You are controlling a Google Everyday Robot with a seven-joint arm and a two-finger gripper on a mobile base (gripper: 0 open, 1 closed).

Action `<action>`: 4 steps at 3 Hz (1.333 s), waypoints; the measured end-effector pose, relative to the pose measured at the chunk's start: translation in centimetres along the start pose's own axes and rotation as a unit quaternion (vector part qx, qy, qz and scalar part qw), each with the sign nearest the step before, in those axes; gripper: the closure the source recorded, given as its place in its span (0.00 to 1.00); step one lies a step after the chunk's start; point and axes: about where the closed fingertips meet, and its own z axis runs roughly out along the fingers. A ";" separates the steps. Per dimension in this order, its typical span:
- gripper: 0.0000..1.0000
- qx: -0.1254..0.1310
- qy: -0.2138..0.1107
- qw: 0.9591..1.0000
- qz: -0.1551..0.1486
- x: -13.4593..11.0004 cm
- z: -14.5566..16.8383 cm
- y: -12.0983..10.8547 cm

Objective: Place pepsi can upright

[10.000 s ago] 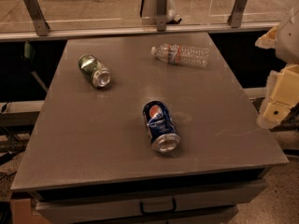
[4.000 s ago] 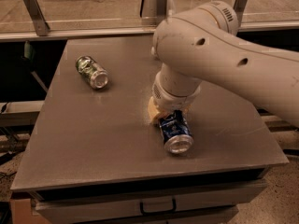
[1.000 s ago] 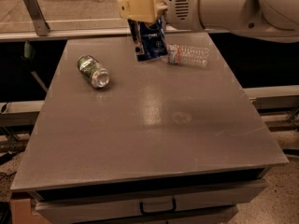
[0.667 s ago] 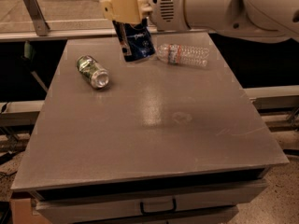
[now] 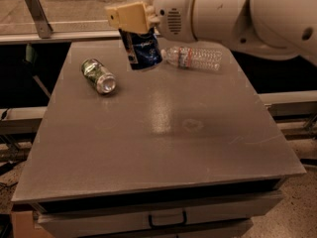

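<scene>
The pepsi can (image 5: 142, 51) is held in the pincer (image 5: 133, 25) over the far middle part of the surface (image 5: 163, 148). We see the can close to upright, with its lower end leaning slightly toward the right. Its upper end is hidden behind the tan pincer fingers (image 5: 130, 16), which pinch the can at that end. The lower end hangs well above the surface.

The pincer sits at the top of the view, left of centre. The white arm (image 5: 233, 9) behind it reaches in from the upper right.

Just right of the can, a clear plastic bottle (image 5: 194, 58) lies on its side near the far edge of the surface, cap end toward the can. We cannot tell whether the bottle and the can touch.

To the left of the can, and apart from it, a green can (image 5: 98, 76) lies on its side, its silver end facing the near right.

Below the front edge of the surface we see a drawer with a dark handle (image 5: 167, 220).
</scene>
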 end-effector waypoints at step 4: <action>1.00 -0.067 -0.124 0.983 -0.116 13.3 0.9 -2.6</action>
